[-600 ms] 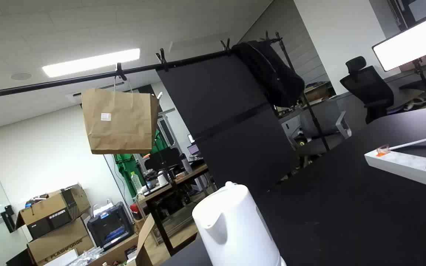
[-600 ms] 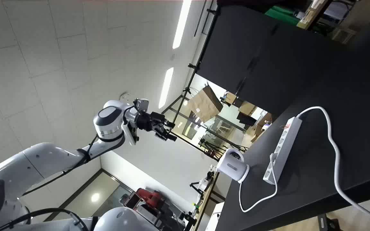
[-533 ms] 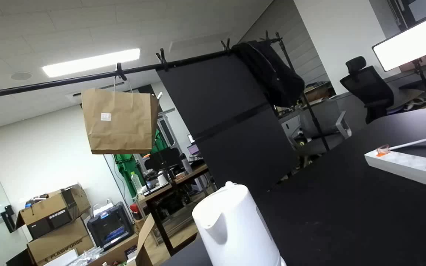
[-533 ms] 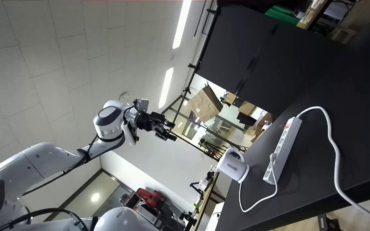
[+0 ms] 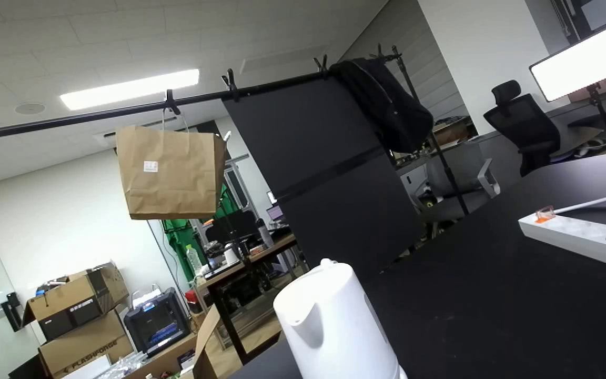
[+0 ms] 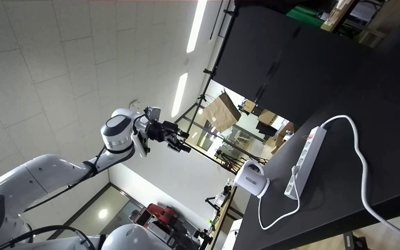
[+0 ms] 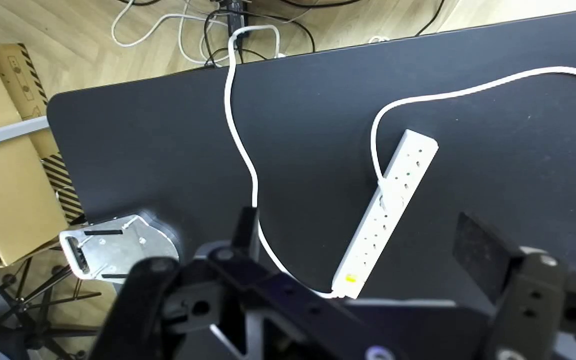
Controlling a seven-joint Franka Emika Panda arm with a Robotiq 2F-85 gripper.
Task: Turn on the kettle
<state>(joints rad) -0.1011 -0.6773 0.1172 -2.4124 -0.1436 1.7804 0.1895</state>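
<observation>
The white plastic kettle [image 5: 337, 326] stands on the black table, seen spout side on and cut off by the lower edge of an exterior view. In an exterior view the whole kettle [image 6: 251, 178] shows tilted with the picture, with its handle, a small grey window and its base. It is out of view in the wrist view. My gripper [image 6: 186, 142] is held in the air above table height, well apart from the kettle. In the wrist view the gripper [image 7: 362, 222] has its fingers wide apart with nothing between them; the table lies far below.
A white power strip [image 6: 306, 163] lies on the black table [image 7: 143, 135] beside the kettle. The kettle's cord [image 6: 278, 222] is plugged into it. A second white cord [image 6: 359, 156] leads off the strip. A metal plate [image 7: 123, 245] sits at the table's corner. A paper bag [image 5: 169, 173] hangs behind.
</observation>
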